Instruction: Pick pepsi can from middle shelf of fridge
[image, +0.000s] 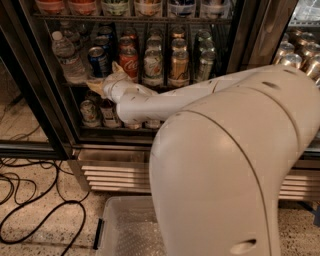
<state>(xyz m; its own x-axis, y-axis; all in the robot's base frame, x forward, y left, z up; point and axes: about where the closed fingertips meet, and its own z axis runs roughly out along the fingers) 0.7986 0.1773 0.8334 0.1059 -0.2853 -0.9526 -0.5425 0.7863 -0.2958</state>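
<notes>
The pepsi can stands upright at the left of the middle shelf in the fridge, between a water bottle and a red Coca-Cola can. My gripper reaches in from the right at the shelf's front rail. It is just below and in front of the pepsi can, partly overlapping its lower edge. Its tan fingers are spread open and hold nothing. My white arm and body fill the right of the view and hide part of the lower shelf.
A water bottle stands left of the pepsi can. A gold can and other cans stand to the right. More cans are on the lower shelf. A clear plastic bin and black cables lie on the floor.
</notes>
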